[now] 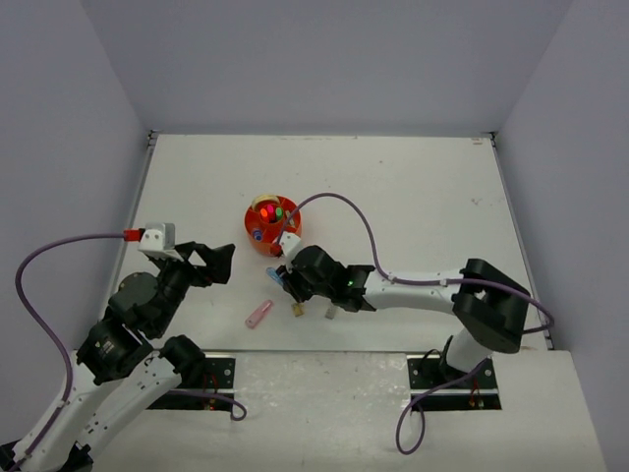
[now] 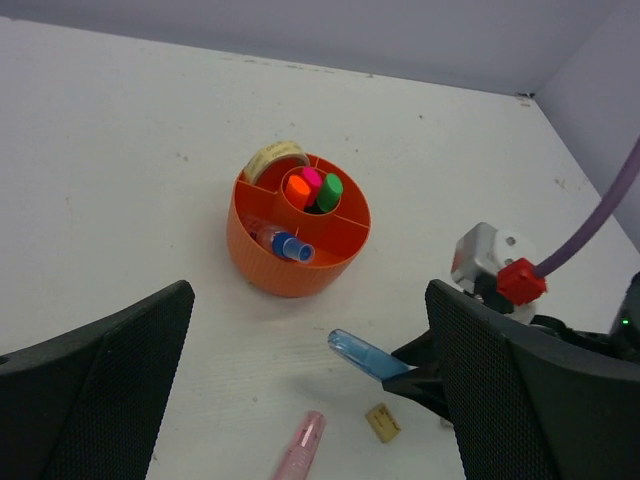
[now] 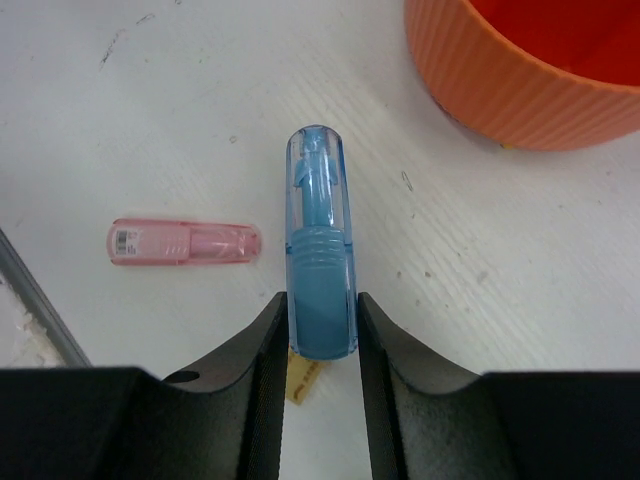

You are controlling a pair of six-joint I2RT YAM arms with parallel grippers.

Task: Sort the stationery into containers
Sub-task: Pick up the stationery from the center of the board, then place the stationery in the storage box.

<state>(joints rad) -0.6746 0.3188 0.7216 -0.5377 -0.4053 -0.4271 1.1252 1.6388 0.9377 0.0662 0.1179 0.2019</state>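
The blue capsule (image 3: 320,250) is pinched at its thick end by the right claw (image 3: 320,305), its rounded tip left free and aimed past the left of the orange organiser (image 3: 520,90) at the upper right of the wrist frame, though it will probably drop into a compartment. The right arm (image 1: 413,285) reaches low across the lower centre of the overhead frame, while the left claw (image 1: 217,264) hangs at lower left, spread wide and empty

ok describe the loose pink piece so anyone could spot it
Start at the round orange organiser. Nearer the arms, a pink capsule lies flat on the table. Its neighbours are a tan block and the blue capsule held in the right gripper.
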